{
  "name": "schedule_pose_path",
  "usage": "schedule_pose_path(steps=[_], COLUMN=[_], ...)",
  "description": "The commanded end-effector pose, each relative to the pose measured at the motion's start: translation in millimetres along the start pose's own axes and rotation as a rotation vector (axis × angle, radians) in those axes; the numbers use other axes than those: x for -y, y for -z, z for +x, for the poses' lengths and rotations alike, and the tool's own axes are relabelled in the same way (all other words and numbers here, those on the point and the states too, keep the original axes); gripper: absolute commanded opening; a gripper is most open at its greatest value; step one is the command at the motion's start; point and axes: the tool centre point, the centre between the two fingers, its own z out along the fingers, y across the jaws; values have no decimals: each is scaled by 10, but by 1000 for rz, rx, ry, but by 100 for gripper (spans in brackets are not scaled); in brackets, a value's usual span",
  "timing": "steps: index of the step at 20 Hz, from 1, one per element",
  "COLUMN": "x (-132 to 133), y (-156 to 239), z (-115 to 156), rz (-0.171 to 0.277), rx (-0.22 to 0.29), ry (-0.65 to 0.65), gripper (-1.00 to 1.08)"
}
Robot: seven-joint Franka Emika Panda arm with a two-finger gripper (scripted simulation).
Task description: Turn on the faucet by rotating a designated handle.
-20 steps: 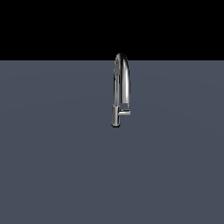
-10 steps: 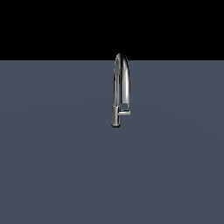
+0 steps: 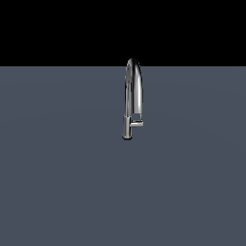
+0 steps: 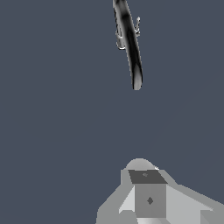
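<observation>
The chrome faucet (image 3: 133, 96) stands upright on the grey surface in the exterior view, with its arched spout above a short cylindrical base. The handle (image 3: 137, 124) is a stubby bar sticking out of the base toward the exterior view's right. In the wrist view the faucet (image 4: 131, 48) shows from above as a long shiny tube. My gripper (image 4: 146, 175) shows only in the wrist view. It is well apart from the faucet and touches nothing. Its fingers look pressed together and hold nothing. The arm does not show in the exterior view.
A flat grey-blue surface (image 3: 62, 182) spreads all round the faucet. Black background lies behind its far edge. No other object shows.
</observation>
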Motion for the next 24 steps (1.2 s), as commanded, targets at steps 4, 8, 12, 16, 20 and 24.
schedule_pose_path(steps=[4, 8, 12, 16, 20, 24], x=[26, 33, 31, 19, -1, -29], y=[-34, -73, -125, -192, -274, -372], z=[327, 567, 809, 1049, 1288, 1523], rz=[68, 118, 170, 223, 276, 331], rx=[74, 129, 185, 242, 300, 359], ry=[-66, -115, -164, -214, -264, -315], gripper=[-100, -100, -100, -100, -100, -100])
